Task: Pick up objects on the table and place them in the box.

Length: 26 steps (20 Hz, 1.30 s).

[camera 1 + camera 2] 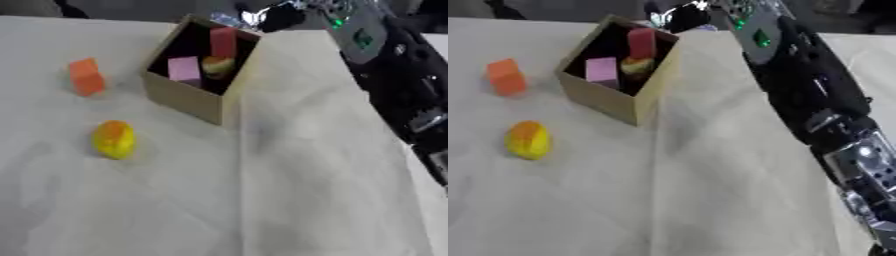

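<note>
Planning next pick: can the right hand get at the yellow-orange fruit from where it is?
Probably yes. The right hand is beyond the box; the yellow-orange fruit lies alone on open cloth, though the box stands between.

A matt, creased white cloth worktop (pixel 289 190) is seen. The open brown box (pixel 185 97) looks like matt cardboard. The right arm (pixel 815 100) is clad in black plastic with glossy silver metal.

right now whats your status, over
Right hand behind box, fingers unclear; left hand out of view. Pink block, red block, yellowish item inside. Orange block, yellow-orange fruit on table, unobstructed.
</note>
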{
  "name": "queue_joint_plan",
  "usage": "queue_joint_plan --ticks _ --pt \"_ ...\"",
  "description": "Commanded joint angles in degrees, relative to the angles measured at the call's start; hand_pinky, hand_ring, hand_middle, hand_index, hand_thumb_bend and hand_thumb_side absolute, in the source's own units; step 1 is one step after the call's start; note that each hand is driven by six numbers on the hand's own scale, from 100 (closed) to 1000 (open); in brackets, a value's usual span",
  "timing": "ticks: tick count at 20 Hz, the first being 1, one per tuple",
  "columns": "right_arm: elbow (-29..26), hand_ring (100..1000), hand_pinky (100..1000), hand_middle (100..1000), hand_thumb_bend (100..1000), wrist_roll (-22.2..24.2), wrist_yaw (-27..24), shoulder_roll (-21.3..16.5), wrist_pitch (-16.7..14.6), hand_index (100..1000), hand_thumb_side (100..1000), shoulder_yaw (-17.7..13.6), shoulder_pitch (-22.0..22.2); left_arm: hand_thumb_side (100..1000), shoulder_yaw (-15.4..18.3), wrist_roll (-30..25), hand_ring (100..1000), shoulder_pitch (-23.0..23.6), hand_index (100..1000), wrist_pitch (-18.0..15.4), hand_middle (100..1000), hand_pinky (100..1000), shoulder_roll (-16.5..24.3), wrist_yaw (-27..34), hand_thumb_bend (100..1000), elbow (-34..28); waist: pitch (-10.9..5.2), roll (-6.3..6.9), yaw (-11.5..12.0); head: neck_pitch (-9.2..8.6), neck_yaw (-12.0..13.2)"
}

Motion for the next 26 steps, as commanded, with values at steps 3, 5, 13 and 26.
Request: queue_joint_plan --ticks 3,5,13,26 --pt "-7.6 902 909 809 100 -0.1 -3.6 -7.6 1.4 882 377 0.3 1.6 690 0.4 0.1 599 -0.3 797 0.2 653 810 3.0 -0.7 364 -1.2 -1.62 0.65 -1.0 0.97 1.1" --pt "-12.2 895 905 803 100 0.2 -5.1 -11.5 1.6 880 403 1.5 3.8 679 0.3 0.2 600 -1.2 799 0.5 655 810 5.8 -1.5 362 -1.2 -1.66 0.84 -1.6 1.31 2.0" --pt "-37.5 867 895 773 100 0.9 -14.0 -27.9 3.7 866 423 1.0 19.9 631 -2.1 0.4 617 -8.0 818 4.4 671 807 23.9 -10.9 382 0.8 -1.75 2.04 -4.2 1.87 5.1" --pt "-56.4 846 890 746 100 -5.8 -19.6 -36.4 10.9 845 436 -9.3 41.5 652 -12.1 -16.6 697 -24.1 867 1.0 712 814 44.9 -18.4 481 17.2 -1.46 4.01 -6.6 2.07 7.4"
